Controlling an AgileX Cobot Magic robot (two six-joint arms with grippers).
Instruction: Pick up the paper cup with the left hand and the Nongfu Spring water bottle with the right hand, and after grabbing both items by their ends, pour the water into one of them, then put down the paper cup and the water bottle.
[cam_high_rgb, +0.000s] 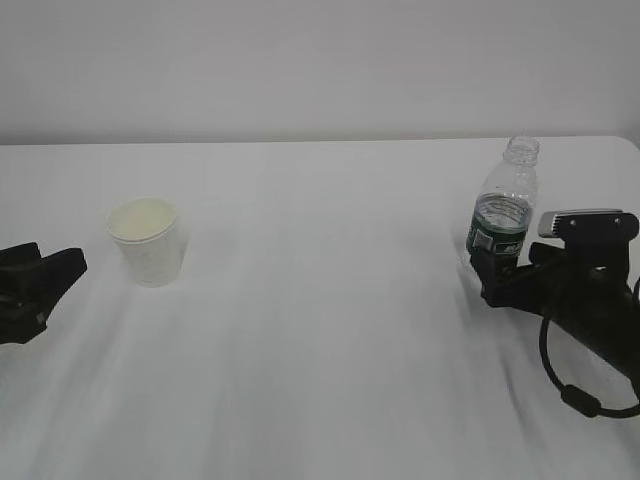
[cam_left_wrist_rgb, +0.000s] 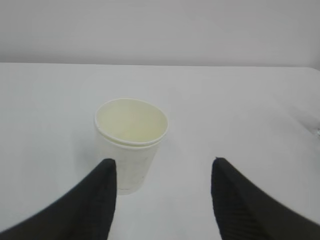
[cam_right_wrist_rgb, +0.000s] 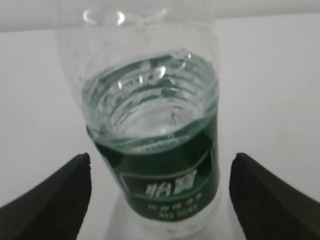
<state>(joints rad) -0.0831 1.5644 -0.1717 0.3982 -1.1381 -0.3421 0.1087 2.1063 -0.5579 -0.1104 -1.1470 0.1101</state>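
Closing off-centre could tip the capless water bottle (cam_high_rgb: 503, 205) near the bench's right edge between the released right hand (cam_high_rgb: 497, 272), while the released left hand (cam_left_wrist_rgb: 162, 192) may knock the paper cup (cam_left_wrist_rgb: 130, 142) toward the left edge.

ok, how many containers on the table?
2. The paper cup stands left of centre, just ahead of the left gripper, untouched. The water bottle stands upright at the right, between the open fingers of the right gripper. None look hidden.
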